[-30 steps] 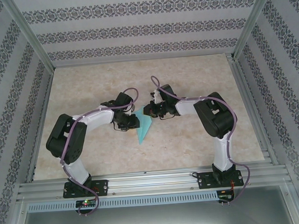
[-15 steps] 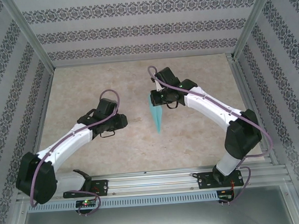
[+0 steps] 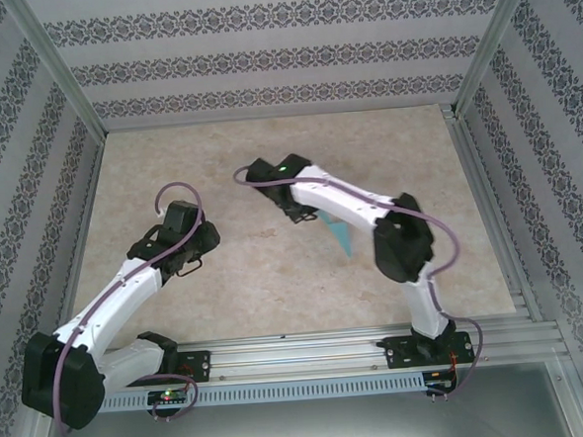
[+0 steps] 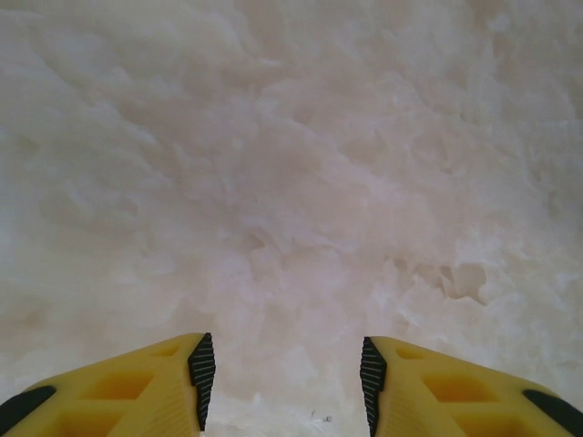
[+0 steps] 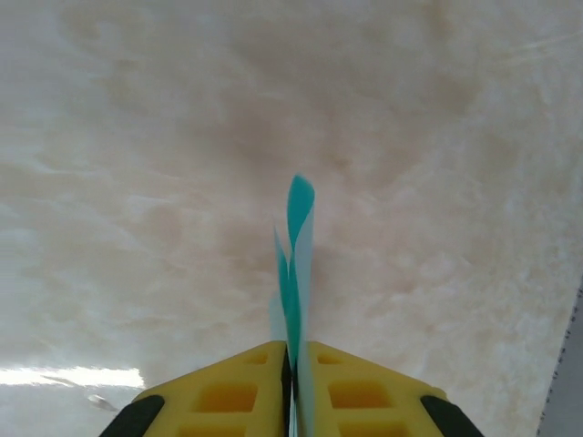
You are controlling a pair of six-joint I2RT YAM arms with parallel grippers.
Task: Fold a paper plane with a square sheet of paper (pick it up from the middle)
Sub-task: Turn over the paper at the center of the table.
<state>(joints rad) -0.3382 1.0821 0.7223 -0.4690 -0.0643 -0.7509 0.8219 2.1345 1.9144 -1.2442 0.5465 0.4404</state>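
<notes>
Since the earlier frames, the left gripper (image 4: 282,382) has been drawn back toward the left side of the table (image 3: 169,157) and its jaws have been widened. The plane (image 5: 293,264) has been swung round, so that its tip is now aimed toward the near right rather than straight at the near edge.

The plane is pinched by its rear end in the right gripper (image 5: 291,364), whose fingers are pressed together on the folded layers. From the right wrist it is seen edge-on, standing on its crease line and pointing away, apparently clear of the table. In the top view it is seen as a turquoise sliver over the middle of the table, partly covered by the right forearm.

Such a grip is judged to be meant to keep the folds closed while the plane is carried. The left gripper is spread with nothing between its pads and only bare table below. It is judged to have been released and moved clear, so that the plane is left to one gripper. The folding appears finished, and setting down seems to remain.
</notes>
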